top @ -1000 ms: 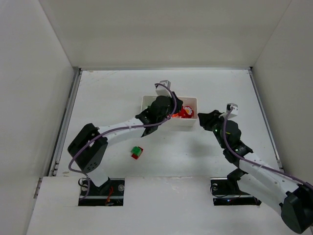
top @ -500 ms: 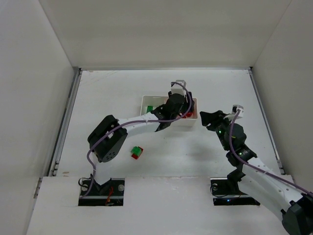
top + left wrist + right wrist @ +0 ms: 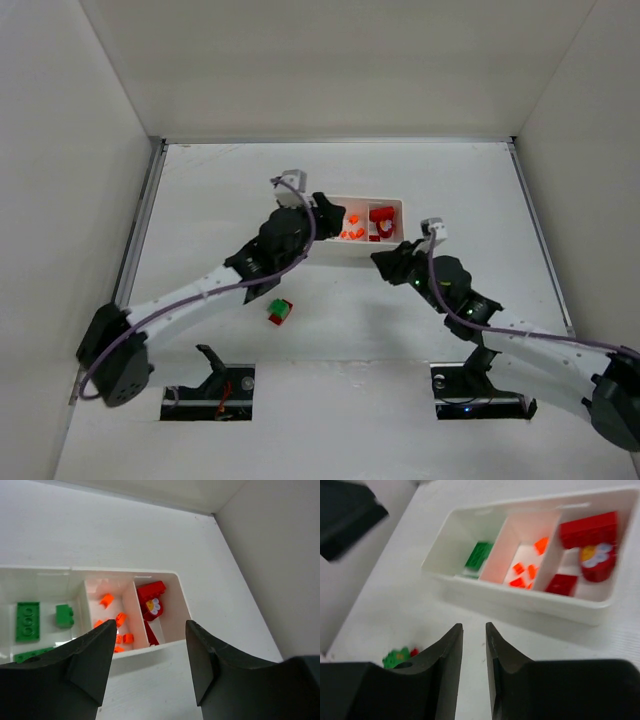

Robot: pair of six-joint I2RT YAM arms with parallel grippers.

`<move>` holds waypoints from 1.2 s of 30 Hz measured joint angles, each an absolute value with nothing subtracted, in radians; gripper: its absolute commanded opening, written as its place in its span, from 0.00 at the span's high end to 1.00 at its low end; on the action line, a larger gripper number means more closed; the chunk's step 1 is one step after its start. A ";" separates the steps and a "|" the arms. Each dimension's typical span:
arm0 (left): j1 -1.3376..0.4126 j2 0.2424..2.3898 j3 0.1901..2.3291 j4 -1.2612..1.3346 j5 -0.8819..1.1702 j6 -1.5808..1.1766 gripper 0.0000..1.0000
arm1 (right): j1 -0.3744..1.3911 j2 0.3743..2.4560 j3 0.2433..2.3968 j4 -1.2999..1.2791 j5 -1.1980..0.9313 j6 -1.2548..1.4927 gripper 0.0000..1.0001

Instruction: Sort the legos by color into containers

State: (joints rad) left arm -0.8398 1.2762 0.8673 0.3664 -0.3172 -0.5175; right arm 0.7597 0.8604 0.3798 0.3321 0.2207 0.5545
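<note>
The white tray (image 3: 362, 250) has three compartments. In the left wrist view the tray (image 3: 165, 575) holds green bricks (image 3: 27, 621) on the left, tiny orange pieces (image 3: 120, 619) in the middle and red bricks (image 3: 151, 591) on the right. A joined green and red lego (image 3: 279, 312) lies on the table in front of the tray, and also shows in the right wrist view (image 3: 400, 657). My left gripper (image 3: 320, 210) hovers over the tray's left end, wide open and empty. My right gripper (image 3: 385, 262) is well above the table in front of the tray's right end, jaws only narrowly apart with nothing between them.
White walls enclose the table on the left, back and right. In the top view the left gripper hides the green compartment. The right wrist view shows the tray's front wall (image 3: 520, 597) just ahead of the right fingers (image 3: 451, 645).
My left gripper has swung from over the tray's right compartment back to its left end. My right gripper has moved left and nearer to the tray's front wall.
</note>
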 measured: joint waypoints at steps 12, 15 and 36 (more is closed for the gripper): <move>-0.674 0.583 0.406 0.066 -0.315 -0.707 0.47 | 1.232 1.278 0.658 0.304 0.205 0.407 0.17; -0.624 0.472 0.385 -0.039 -0.299 -0.726 0.50 | 1.277 1.390 0.765 0.263 0.239 0.389 0.16; -0.541 0.221 0.294 -0.270 -0.243 -0.770 0.64 | 1.294 1.799 1.035 0.159 0.313 0.309 0.29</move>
State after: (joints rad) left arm -0.5407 0.2214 0.2939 -0.2695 -0.2428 -0.7696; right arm 1.2942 1.7992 1.0351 0.1589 0.3134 0.3092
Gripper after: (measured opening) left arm 0.359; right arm 0.754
